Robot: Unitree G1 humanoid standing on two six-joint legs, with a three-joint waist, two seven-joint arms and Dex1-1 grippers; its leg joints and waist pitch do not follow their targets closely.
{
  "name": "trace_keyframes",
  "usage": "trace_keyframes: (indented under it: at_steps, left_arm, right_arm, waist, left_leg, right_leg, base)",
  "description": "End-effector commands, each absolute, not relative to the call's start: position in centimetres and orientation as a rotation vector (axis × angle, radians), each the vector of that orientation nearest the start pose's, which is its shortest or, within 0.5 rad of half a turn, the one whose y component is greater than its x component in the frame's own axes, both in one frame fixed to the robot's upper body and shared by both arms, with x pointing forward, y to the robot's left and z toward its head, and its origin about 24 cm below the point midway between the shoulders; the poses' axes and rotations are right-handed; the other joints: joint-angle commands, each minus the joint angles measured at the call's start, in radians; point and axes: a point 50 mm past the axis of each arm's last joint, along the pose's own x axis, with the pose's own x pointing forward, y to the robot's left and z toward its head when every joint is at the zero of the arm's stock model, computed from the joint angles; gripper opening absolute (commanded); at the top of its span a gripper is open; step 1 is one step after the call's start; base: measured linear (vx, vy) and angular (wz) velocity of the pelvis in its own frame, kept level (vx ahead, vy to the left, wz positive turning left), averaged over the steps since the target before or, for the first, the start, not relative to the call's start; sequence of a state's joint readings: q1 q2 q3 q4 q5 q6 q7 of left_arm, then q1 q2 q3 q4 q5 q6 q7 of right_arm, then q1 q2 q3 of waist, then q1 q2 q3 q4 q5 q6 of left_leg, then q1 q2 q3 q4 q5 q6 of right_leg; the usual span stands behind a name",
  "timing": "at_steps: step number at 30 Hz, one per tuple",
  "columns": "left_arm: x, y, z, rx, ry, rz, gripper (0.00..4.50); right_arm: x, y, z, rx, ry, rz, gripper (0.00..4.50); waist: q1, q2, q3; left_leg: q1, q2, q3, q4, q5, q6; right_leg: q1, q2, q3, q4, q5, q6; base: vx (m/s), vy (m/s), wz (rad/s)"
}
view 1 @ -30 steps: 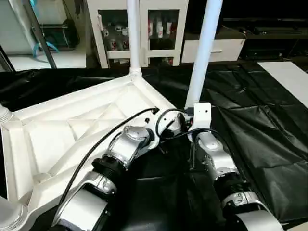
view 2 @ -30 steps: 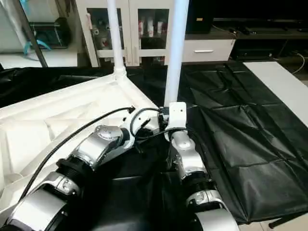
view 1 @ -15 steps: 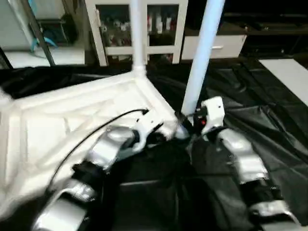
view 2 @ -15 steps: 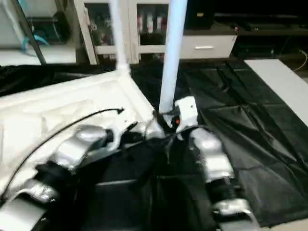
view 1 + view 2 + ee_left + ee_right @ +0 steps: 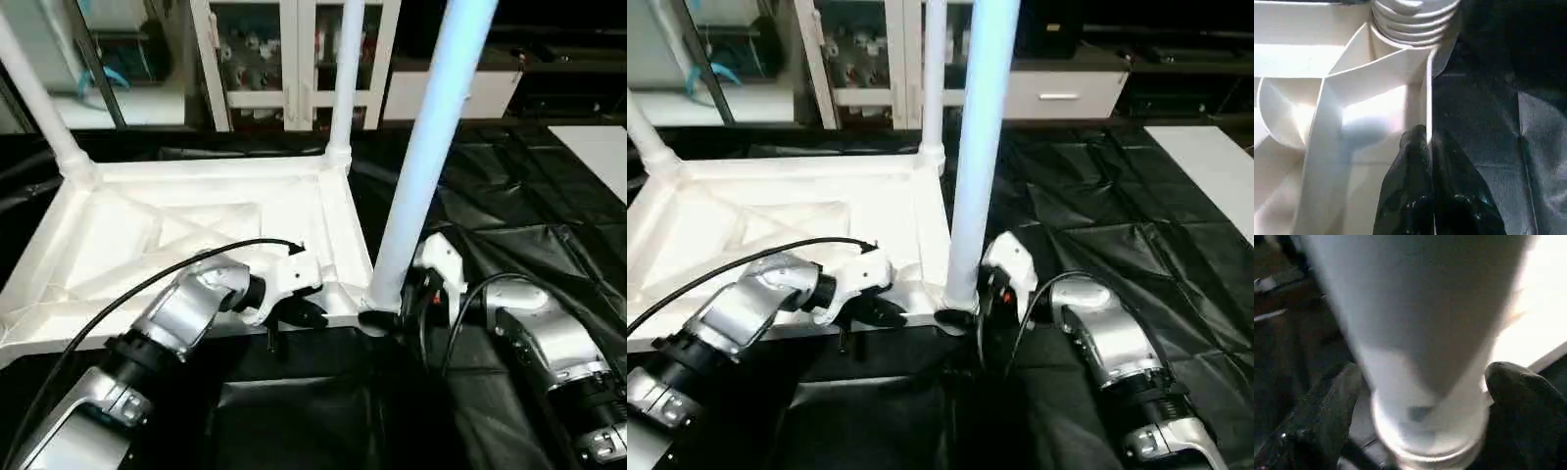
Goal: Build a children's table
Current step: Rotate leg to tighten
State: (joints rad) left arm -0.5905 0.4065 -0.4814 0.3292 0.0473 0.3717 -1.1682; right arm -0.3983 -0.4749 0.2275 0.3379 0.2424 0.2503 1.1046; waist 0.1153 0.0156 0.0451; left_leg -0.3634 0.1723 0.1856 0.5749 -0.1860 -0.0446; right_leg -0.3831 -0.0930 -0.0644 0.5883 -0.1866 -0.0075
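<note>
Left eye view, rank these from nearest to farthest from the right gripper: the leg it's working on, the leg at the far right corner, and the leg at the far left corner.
From the right gripper:
1. Near-corner leg, right between its fingers, at the tabletop's near right corner.
2. Far-right leg, upright at the corner behind it.
3. Far-left leg, across the top at the opposite back corner.

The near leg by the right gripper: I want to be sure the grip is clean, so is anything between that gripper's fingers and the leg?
Nothing visible. In the right wrist view the two black fingers flank the leg near its base, with no cable or sheet between them; whether they touch it I cannot tell.
</note>
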Motion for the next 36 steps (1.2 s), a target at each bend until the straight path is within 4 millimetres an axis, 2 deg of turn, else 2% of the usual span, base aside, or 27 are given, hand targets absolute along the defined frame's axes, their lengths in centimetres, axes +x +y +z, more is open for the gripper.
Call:
trace_keyframes:
  at_steps: [1,2,5,8,13,14,17,19,20,26,30,33,36]
  left_arm:
    - [28.7,10.5,3.0,0.556,0.744,-1.426,0.0]
    - [28.7,10.6,3.1,0.557,0.745,-1.424,0.0]
    - [28.7,10.7,3.1,0.557,0.745,-1.422,0.0]
    - [28.6,10.9,3.0,0.557,0.752,-1.424,0.0]
    - [28.4,11.0,2.8,0.556,0.762,-1.426,0.0]
    - [28.4,11.0,2.8,0.555,0.763,-1.426,0.0]
    - [28.3,11.0,2.7,0.552,0.764,-1.424,0.0]
    - [28.3,11.0,2.7,0.551,0.763,-1.423,0.0]
    - [28.3,11.1,2.7,0.551,0.763,-1.42,0.0]
    - [28.3,11.2,2.7,0.552,0.767,-1.417,0.0]
    - [28.3,11.2,2.8,0.55,0.767,-1.413,0.0]
    - [28.5,11.0,2.8,0.522,0.749,-1.39,0.0]
    - [28.9,10.4,2.8,0.482,0.719,-1.355,0.0]
  right_arm:
    - [29.3,-16.1,5.5,-0.159,0.406,1.214,4.39]
    - [29.3,-16.1,5.5,-0.166,0.416,1.225,4.39]
    - [29.3,-16.1,5.5,-0.172,0.424,1.235,4.39]
    - [29.8,-16.0,5.7,-0.19,0.421,1.233,4.05]
    - [30.0,-16.1,5.7,-0.192,0.423,1.234,3.61]
    - [29.9,-16.1,5.7,-0.197,0.426,1.236,3.57]
    - [29.9,-16.3,5.6,-0.202,0.435,1.243,3.24]
    - [29.8,-16.4,5.5,-0.213,0.441,1.247,3.17]
    - [29.9,-16.4,5.3,-0.215,0.443,1.246,2.94]
    - [29.9,-16.2,5.2,-0.215,0.442,1.25,2.75]
    - [30.0,-16.1,5.0,-0.204,0.417,1.231,2.74]
    - [30.5,-15.7,4.6,-0.164,0.376,1.147,2.74]
    - [30.8,-15.1,4.1,-0.096,0.345,1.061,2.74]
  waist:
    - [0.003,-0.006,-0.052]
    - [0.001,-0.005,-0.053]
    - [0.002,-0.004,-0.055]
    - [0.0,-0.003,-0.058]
    - [0.001,-0.002,-0.06]
    - [0.0,-0.008,-0.06]
    - [0.002,-0.007,-0.059]
    - [0.002,-0.007,-0.059]
    - [0.002,-0.007,-0.059]
    - [0.003,-0.007,-0.06]
    - [0.002,-0.006,-0.059]
    - [-0.002,-0.004,-0.057]
    - [-0.011,-0.006,-0.049]
  left_leg:
    - [0.017,0.063,-0.022,-0.074,-0.263,0.023]
    - [0.016,0.063,-0.024,-0.075,-0.264,0.015]
    - [0.015,0.062,-0.024,-0.073,-0.246,0.016]
    - [0.013,0.06,-0.023,-0.07,-0.214,0.024]
    - [0.012,0.06,-0.022,-0.067,-0.203,0.034]
    - [0.012,0.06,-0.021,-0.067,-0.198,0.037]
    - [0.012,0.061,-0.022,-0.067,-0.199,0.041]
    - [0.012,0.061,-0.022,-0.066,-0.199,0.041]
    - [0.012,0.061,-0.021,-0.066,-0.198,0.041]
    - [0.013,0.061,-0.022,-0.066,-0.199,0.043]
    - [0.013,0.06,-0.022,-0.067,-0.21,0.038]
    - [0.012,0.059,-0.022,-0.07,-0.233,0.03]
    - [0.017,0.058,-0.025,-0.077,-0.311,0.005]
  right_leg:
    - [0.038,-0.07,0.043,-0.063,-0.22,-0.24]
    - [0.036,-0.069,0.045,-0.062,-0.232,-0.231]
    - [0.036,-0.068,0.045,-0.059,-0.205,-0.232]
    - [0.037,-0.065,0.043,-0.053,-0.154,-0.245]
    - [0.039,-0.064,0.042,-0.051,-0.132,-0.255]
    - [0.039,-0.064,0.042,-0.051,-0.126,-0.255]
    - [0.039,-0.066,0.042,-0.051,-0.144,-0.254]
    - [0.038,-0.066,0.042,-0.052,-0.151,-0.252]
    - [0.038,-0.066,0.042,-0.051,-0.15,-0.251]
    - [0.037,-0.067,0.042,-0.051,-0.151,-0.254]
    - [0.036,-0.065,0.042,-0.053,-0.162,-0.251]
    - [0.035,-0.066,0.042,-0.056,-0.187,-0.248]
    - [0.032,-0.068,0.043,-0.069,-0.316,-0.217]
  base:
    - [0.0,0.0,0.0]
    - [0.0,0.0,0.0]
    - [0.0,0.0,0.0]
    - [0.0,0.0,0.0]
    - [0.0,0.0,0.0]
    - [0.0,0.0,0.0]
    - [0.0,0.0,0.0]
    - [0.0,0.0,0.0]
    - [0.0,0.0,0.0]
    - [0.0,0.0,0.0]
    - [0.0,0.0,0.0]
    - [0.0,0.0,0.0]
    - [0.0,0.0,0.0]
